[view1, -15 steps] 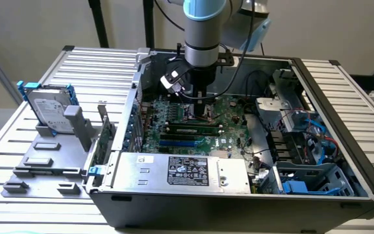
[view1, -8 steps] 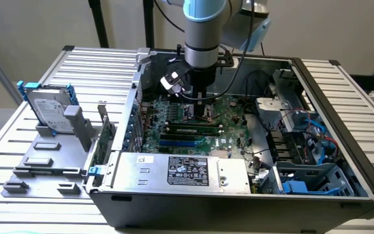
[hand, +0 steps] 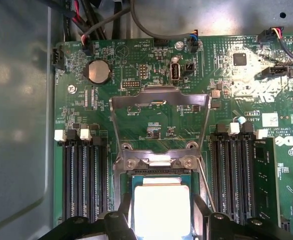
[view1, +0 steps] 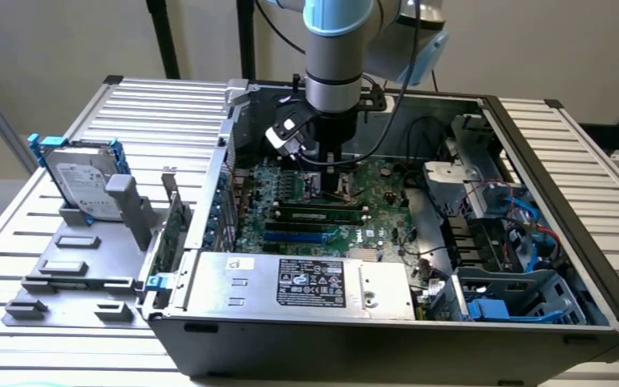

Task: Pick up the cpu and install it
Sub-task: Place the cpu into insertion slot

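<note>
Cpu sits between my fingers, which press on two opposite edges. Gripper is closed on it, right at the socket mid-board; can't tell if it's fully seated or just above. Surface: slatted metal table, pale wall behind w/ black poles. On the table lies the case, side off, opening upward, and my arm drops straight into it from above. Around the socket: load plate swung open and lying back over the board, lever out just beside the socket, ram slots flanking both sides, one stick fitted in one bank, coin cell further off near the board's edge. Closest to my fingers are the ram slots and the lever. In the ext. view the psu, silver w/ black label, lies along the case's near edge. Drive cage and blue cables are at that view's right, well apart from me. A black cable hangs off my wrist into the case. Outside the case, at the ext. view's left, hdd stands tilted on a grey fixture.
</note>
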`<state>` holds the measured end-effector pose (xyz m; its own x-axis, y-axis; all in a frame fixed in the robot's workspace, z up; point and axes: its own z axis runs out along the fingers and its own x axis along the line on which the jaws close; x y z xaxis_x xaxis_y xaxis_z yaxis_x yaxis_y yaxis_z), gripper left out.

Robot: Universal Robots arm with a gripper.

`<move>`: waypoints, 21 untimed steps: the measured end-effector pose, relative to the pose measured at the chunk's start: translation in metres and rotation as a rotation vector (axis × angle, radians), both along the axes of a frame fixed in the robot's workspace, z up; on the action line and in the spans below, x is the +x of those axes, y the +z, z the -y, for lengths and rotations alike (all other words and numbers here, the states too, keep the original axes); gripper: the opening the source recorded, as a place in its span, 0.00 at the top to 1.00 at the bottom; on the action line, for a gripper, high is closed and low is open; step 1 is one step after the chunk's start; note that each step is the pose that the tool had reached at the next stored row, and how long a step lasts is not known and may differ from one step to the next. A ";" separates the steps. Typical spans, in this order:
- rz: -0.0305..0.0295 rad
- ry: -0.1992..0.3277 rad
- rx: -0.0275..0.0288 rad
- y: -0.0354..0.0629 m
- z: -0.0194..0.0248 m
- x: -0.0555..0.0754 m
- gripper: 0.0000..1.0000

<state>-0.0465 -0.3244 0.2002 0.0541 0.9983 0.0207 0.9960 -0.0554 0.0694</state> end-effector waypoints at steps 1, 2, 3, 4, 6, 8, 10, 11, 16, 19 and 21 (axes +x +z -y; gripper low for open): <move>0.0000 0.000 -0.0016 -0.0002 -0.0003 0.000 0.45; 0.0000 0.000 -0.0036 -0.0005 -0.0007 0.000 0.45; -0.0001 0.000 -0.0057 -0.0007 -0.0010 0.000 0.45; 0.0000 0.000 -0.0079 -0.0010 -0.0015 0.000 0.45; -0.0001 0.000 -0.0128 -0.0015 -0.0031 0.000 0.45; 0.0000 0.000 -0.0179 -0.0020 -0.0044 0.000 0.45; 0.0000 0.000 -0.0249 -0.0024 -0.0052 0.000 0.45; 0.0000 0.000 -0.0287 -0.0026 -0.0055 0.000 0.45; 0.0000 0.000 -0.0425 -0.0035 -0.0082 -0.001 0.45; -0.0001 0.000 -0.0474 -0.0037 -0.0096 -0.001 0.45; 0.0000 0.000 -0.0490 -0.0039 -0.0098 -0.001 0.45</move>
